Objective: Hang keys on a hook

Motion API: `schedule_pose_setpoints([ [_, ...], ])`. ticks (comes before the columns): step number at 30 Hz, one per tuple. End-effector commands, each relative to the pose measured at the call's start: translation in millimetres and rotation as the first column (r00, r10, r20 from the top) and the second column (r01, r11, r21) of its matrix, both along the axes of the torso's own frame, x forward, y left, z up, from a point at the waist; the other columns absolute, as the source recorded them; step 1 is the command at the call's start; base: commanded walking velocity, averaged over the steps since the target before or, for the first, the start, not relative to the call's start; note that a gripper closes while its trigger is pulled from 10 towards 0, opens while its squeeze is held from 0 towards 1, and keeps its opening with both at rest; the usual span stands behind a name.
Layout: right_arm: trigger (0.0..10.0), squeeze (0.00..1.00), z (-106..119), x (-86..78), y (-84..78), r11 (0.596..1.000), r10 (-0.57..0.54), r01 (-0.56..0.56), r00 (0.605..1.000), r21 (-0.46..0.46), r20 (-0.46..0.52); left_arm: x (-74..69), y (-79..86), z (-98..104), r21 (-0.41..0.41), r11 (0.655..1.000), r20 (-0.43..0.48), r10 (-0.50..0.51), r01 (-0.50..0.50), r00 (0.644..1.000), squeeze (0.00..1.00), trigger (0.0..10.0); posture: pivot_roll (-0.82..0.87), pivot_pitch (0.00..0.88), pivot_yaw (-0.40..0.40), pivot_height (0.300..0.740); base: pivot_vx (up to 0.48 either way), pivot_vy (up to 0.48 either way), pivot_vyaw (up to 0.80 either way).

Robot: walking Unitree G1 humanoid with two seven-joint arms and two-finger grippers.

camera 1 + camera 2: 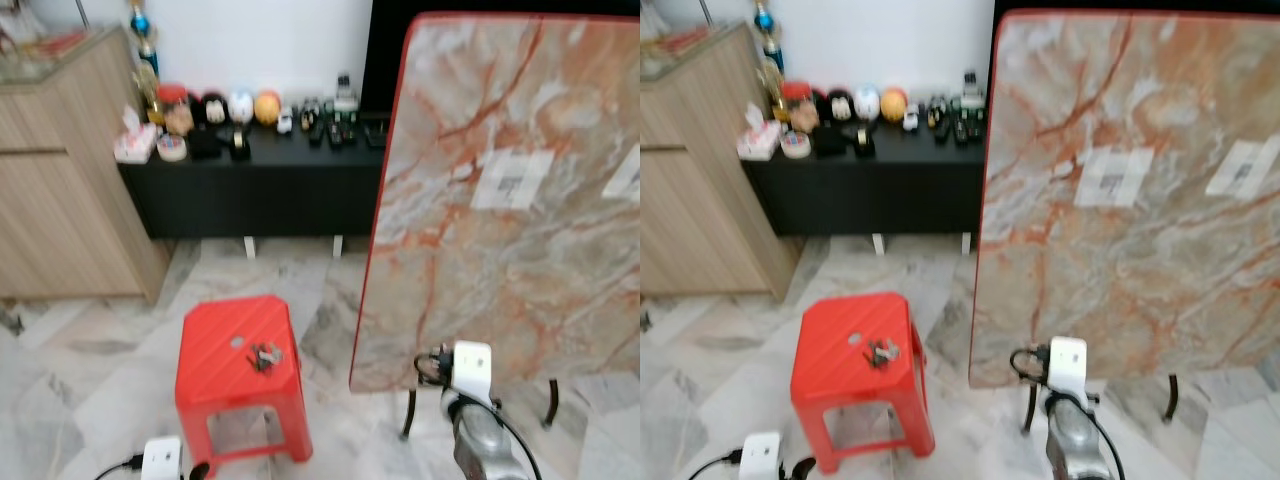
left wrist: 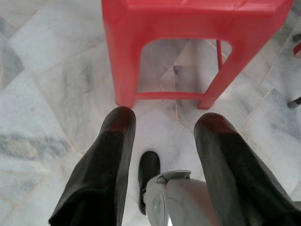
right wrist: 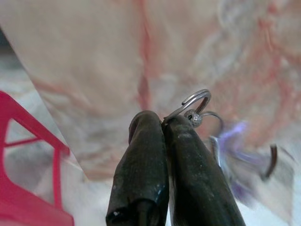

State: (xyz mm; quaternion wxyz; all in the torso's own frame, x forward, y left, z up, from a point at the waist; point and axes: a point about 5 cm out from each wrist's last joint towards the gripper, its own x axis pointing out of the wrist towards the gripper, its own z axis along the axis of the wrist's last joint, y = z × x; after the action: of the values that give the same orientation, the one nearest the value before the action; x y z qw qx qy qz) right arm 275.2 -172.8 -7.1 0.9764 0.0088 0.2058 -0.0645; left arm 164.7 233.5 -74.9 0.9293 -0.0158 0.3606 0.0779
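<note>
A small bunch of keys (image 1: 264, 357) lies on top of a red plastic stool (image 1: 215, 345) on the marble floor. My right gripper (image 3: 162, 123) is shut on a metal key ring (image 3: 197, 100), with blurred keys dangling behind its fingers, in front of an upright marble-patterned tabletop (image 1: 510, 200). The right arm (image 1: 472, 400) rises at the bottom of the eye views, just before that tabletop's lower edge. My left gripper (image 2: 164, 127) is open with nothing in it, pointing down at the floor near the stool's legs (image 2: 127, 89).
The red-edged tabletop stands on dark metal legs (image 1: 408, 412) to the right. A low black cabinet (image 1: 250, 185) with toys and remotes runs along the back wall. A wooden cupboard (image 1: 60, 180) stands at the left. Bare floor (image 1: 90, 370) lies around the stool.
</note>
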Motion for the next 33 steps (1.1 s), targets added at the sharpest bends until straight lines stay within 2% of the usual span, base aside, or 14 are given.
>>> schedule_pose_setpoints([
  [1,10.0,0.0,7,5.5,5.3,1.0,0.007,-0.008,0.999,0.011,0.039,0.7,5.2,2,0.012,1.0,0.014,0.017,-0.017,1.0,0.0,10.0,0.04,0.0,-0.051,0.74,0.0,0.0,0.0],
  [6,10.0,0.0,7,2.9,-3.5,0.997,-0.068,0.069,0.997,-0.029,0.041,-1.0,3.3,1,-0.002,1.0,0.006,0.022,-0.022,1.0,0.0,10.0,0.05,0.0,-0.055,0.74,0.0,0.0,0.0],
  [10,10.0,0.0,3,-4.1,-20.6,0.982,-0.164,0.164,0.986,-0.097,0.008,-2.7,3.0,0,0.002,1.0,-0.001,0.025,-0.025,1.0,0.0,10.0,0.05,0.0,-0.057,0.74,0.0,0.0,0.0],
  [14,10.0,0.0,4,-7.3,-29.1,0.971,-0.214,0.214,0.977,-0.106,0.013,-4.0,3.1,-1,0.001,1.0,-0.002,0.027,-0.027,1.0,0.0,10.0,0.05,0.0,-0.055,0.74,0.0,0.0,0.0],
  [22,10.0,0.0,13,-1.4,-24.1,0.974,-0.193,0.197,0.98,-0.114,0.05,-7.3,4.0,-2,-0.001,1.0,-0.008,0.03,-0.03,1.0,0.0,10.0,0.04,0.0,-0.05,0.74,0.0,0.0,0.0],
  [33,10.0,0.0,11,-3.8,-23.6,0.97,-0.219,0.221,0.975,-0.098,0.029,-14.8,3.1,-7,-0.003,0.999,-0.056,0.041,-0.041,0.998,0.0,10.0,0.05,0.0,-0.054,0.74,0.023,0.0,0.0],
])
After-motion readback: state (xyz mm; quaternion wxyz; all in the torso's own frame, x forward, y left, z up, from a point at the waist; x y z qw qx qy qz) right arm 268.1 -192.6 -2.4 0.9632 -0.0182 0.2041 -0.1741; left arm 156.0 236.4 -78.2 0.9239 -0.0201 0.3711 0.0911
